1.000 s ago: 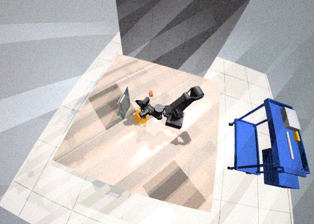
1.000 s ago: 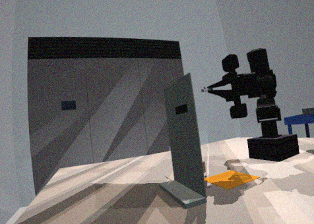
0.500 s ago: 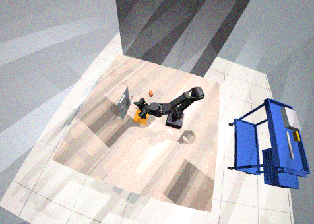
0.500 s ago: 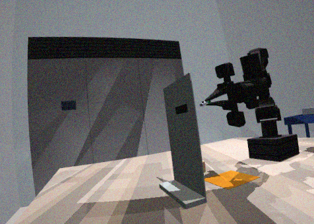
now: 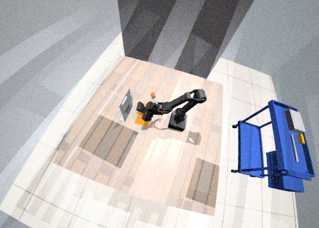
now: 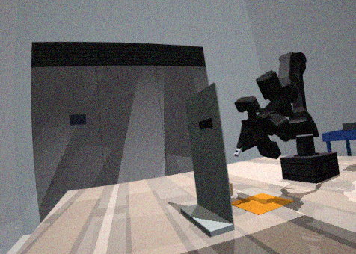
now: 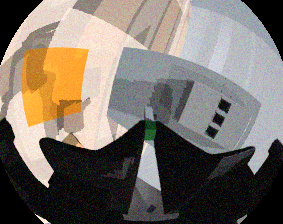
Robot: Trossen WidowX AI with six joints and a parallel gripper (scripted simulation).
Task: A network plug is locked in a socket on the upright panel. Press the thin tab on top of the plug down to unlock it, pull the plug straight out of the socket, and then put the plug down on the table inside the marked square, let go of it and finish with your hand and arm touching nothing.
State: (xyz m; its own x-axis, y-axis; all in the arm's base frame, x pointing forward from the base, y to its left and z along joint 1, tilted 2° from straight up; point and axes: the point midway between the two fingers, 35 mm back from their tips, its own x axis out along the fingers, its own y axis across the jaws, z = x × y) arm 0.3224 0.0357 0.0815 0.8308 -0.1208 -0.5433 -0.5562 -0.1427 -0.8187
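Note:
The plug (image 6: 238,152) (image 7: 150,131), green with a pale tip in the wrist view, is held between the fingertips. My gripper (image 6: 239,149) (image 7: 149,125) is shut on it. It points down and toward the panel, above the table and near the marked square. The plug is out of the socket, in the air. The upright grey panel (image 5: 128,96) (image 6: 209,158) (image 7: 134,69) stands apart from the gripper. The socket block (image 7: 196,108) on it shows three dark openings. The orange marked square (image 5: 142,121) (image 6: 262,206) (image 7: 67,62) lies flat on the table. The plug's tab is too small to judge.
A small orange-red block (image 5: 153,95) lies on the table beyond the gripper. The arm's base (image 5: 177,122) (image 6: 310,167) stands on the side opposite the panel. A blue cart (image 5: 249,149) stands off to the right, and a dark cabinet (image 6: 82,147) stands behind the table.

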